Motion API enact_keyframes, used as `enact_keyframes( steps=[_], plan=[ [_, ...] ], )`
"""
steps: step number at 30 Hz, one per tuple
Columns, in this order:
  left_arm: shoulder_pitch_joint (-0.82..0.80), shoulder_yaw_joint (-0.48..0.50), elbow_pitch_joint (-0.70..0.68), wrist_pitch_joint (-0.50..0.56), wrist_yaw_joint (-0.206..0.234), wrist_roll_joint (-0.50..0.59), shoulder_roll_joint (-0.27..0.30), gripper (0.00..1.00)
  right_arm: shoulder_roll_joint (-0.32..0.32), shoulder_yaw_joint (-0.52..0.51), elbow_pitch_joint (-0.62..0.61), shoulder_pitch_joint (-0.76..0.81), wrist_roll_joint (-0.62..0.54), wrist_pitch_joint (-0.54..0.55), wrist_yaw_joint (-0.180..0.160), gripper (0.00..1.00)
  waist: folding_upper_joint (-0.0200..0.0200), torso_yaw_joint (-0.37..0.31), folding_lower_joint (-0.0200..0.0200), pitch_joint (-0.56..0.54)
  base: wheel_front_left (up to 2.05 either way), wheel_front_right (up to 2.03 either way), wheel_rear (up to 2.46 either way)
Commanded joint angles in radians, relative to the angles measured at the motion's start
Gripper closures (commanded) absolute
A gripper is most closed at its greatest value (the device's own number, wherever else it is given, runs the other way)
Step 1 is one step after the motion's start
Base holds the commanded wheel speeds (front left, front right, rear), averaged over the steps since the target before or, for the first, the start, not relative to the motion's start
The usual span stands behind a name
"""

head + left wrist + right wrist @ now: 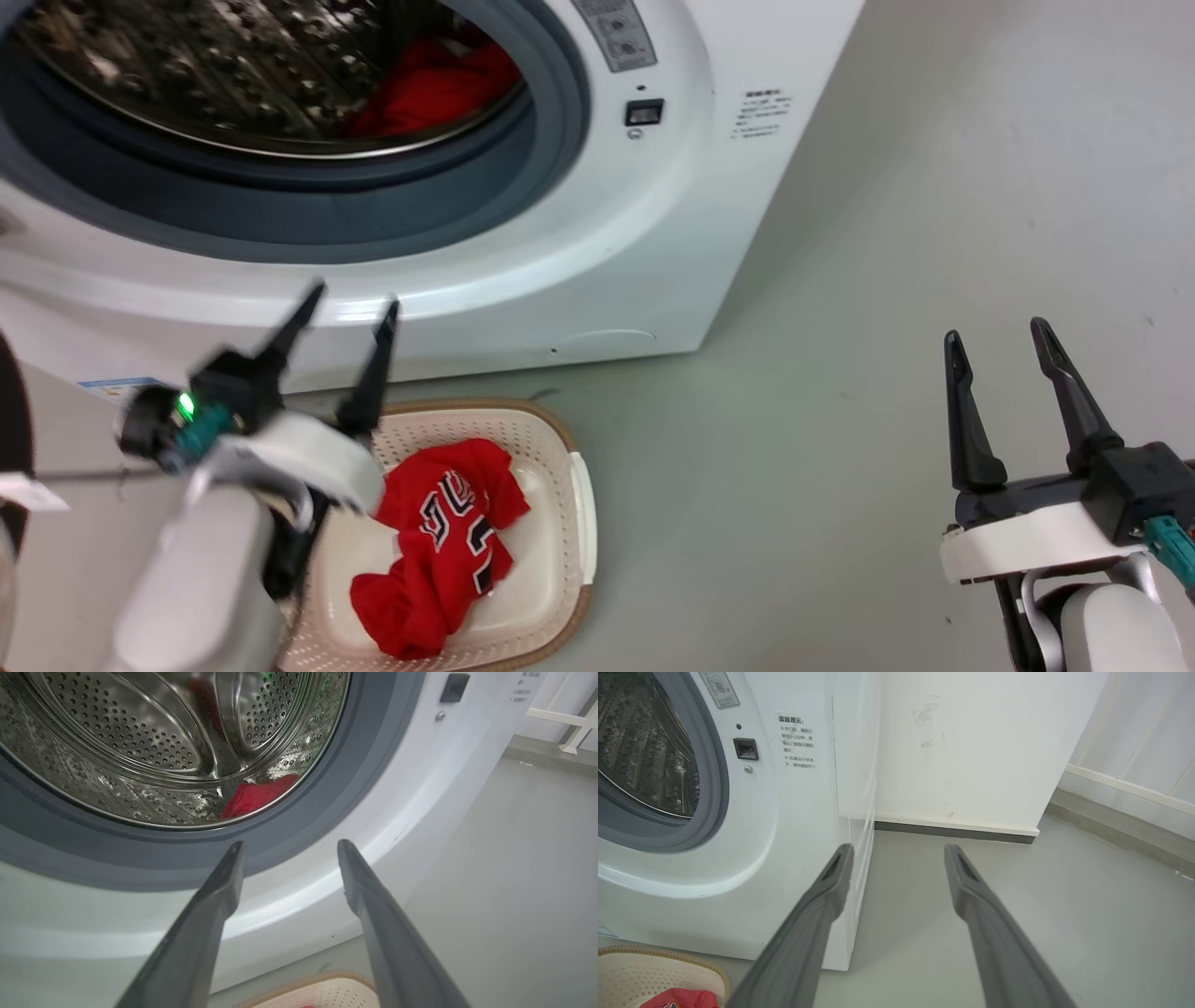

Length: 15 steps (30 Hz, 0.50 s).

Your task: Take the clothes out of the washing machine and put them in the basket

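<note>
The top and left of the washing machine's (pixel 597 252) porthole are cut off in the head view. Only a crumpled part of one red garment (pixel 439 84) shows, low at the right of the steel drum (pixel 140 742) just behind the grey gasket (pixel 280 201), and its pattern cannot be made out. The red jersey (pixel 439 532) with lettering lies bunched in the basket (pixel 546 504), whose left side is hidden behind the left arm's pale forearm (pixel 201 579). The left gripper (pixel 355 301) hangs above the basket's back rim, in front of the machine's lower panel, jaws spread apart and holding nothing, tips pointing toward the porthole's bottom lip. The right gripper (pixel 994 329) is well off to the right over grey floor (pixel 840 420), jaws likewise released and empty. Open floor runs between basket and right gripper, and past the machine's right side to the white wall (pixel 971 742).
</note>
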Motion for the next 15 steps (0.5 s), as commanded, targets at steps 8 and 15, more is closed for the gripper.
enact_keyframes(
  steps=[8, 15],
  plan=[
    [-0.315, -0.058, 0.053, 0.193, 0.001, -0.089, 0.147, 0.00, 0.001, 0.026, -0.012, -0.040, 0.056, -0.002, -0.001, 0.00, -0.0001, -0.123, 0.0000, 0.158, 0.00, 0.00, 0.00],
    [-0.631, -0.123, 0.142, 0.438, 0.001, -0.188, 0.287, 0.00, 0.001, 0.064, -0.026, -0.075, 0.125, -0.002, -0.001, 0.00, -0.0001, -0.221, 0.0000, 0.304, 0.00, 0.00, 0.00]
  ],
)
